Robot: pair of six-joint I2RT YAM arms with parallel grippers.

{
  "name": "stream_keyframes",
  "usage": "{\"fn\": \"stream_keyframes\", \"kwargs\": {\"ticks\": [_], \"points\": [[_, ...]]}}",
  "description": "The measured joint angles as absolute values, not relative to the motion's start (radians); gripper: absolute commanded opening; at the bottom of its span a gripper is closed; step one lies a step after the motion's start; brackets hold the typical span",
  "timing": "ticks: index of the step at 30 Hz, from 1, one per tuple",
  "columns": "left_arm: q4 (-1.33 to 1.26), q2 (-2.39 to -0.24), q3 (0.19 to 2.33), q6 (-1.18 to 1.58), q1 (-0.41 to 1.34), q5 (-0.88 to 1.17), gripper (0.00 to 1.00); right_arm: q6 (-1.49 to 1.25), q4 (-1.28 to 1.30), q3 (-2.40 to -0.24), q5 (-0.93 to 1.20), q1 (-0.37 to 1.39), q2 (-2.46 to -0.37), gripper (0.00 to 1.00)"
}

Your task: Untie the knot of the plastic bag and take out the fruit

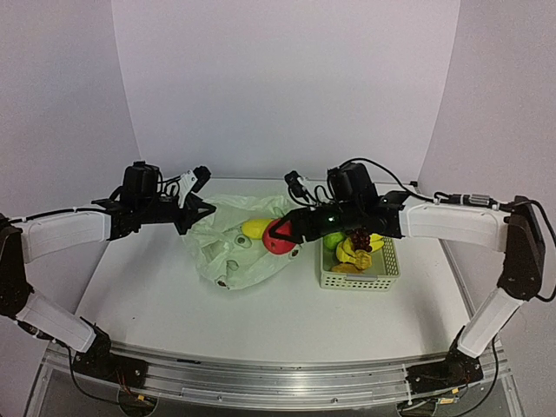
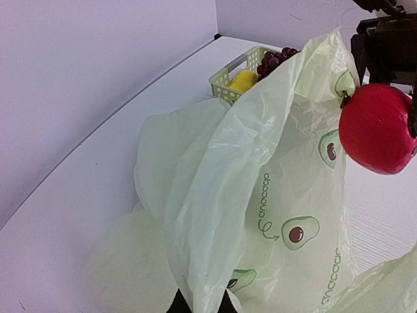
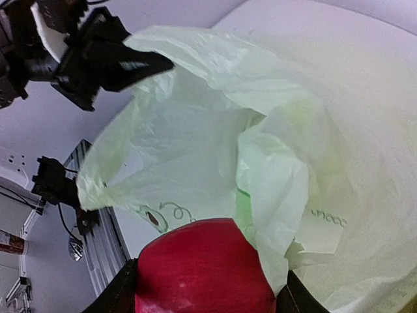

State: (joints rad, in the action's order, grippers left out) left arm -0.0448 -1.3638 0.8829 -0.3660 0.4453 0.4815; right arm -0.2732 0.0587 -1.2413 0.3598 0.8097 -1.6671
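The pale green plastic bag (image 1: 234,243) lies open on the table, printed with avocados; no knot shows. My left gripper (image 1: 198,211) is shut on the bag's left edge (image 2: 202,287) and holds it up. My right gripper (image 1: 280,234) is shut on the red apple (image 1: 278,236), just above the bag's right side; the apple shows in the left wrist view (image 2: 376,127) and the right wrist view (image 3: 205,270). A yellow lemon (image 1: 254,228) lies in the bag's mouth. The green perforated basket (image 1: 360,280) holds grapes (image 1: 358,237), yellow fruit (image 1: 352,252) and a green piece (image 1: 333,241).
The basket stands right of the bag, under my right arm. The white table (image 1: 156,304) is walled by white panels at the back and sides. The metal rail of the frame runs along the near edge.
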Motion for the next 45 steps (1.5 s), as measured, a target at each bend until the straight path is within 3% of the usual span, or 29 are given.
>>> {"fn": "stream_keyframes", "kwargs": {"ticks": [14, 19, 26, 35, 45], "points": [[-0.092, -1.349, 0.910, -0.355, 0.523, 0.588, 0.00, 0.184, 0.800, -1.445, 0.068, 0.744, -1.577, 0.39], [-0.115, -1.388, 0.924, -0.336, 0.546, 0.609, 0.00, 0.326, 0.875, -1.473, -0.066, 0.725, -1.633, 0.63], [-0.113, -1.410, 0.932, -0.336, 0.549, 0.608, 0.00, 0.427, 0.862, -1.504, -0.175, 0.725, -1.756, 0.90], [-0.104, -1.410, 0.940, -0.344, 0.549, 0.585, 0.00, 0.441, 0.847, -1.525, -0.218, 0.728, -1.760, 0.93], [-0.094, -1.403, 0.991, -0.384, 0.480, 0.522, 0.00, 0.339, 0.868, -1.645, -0.101, 0.740, -1.644, 0.86]]}}
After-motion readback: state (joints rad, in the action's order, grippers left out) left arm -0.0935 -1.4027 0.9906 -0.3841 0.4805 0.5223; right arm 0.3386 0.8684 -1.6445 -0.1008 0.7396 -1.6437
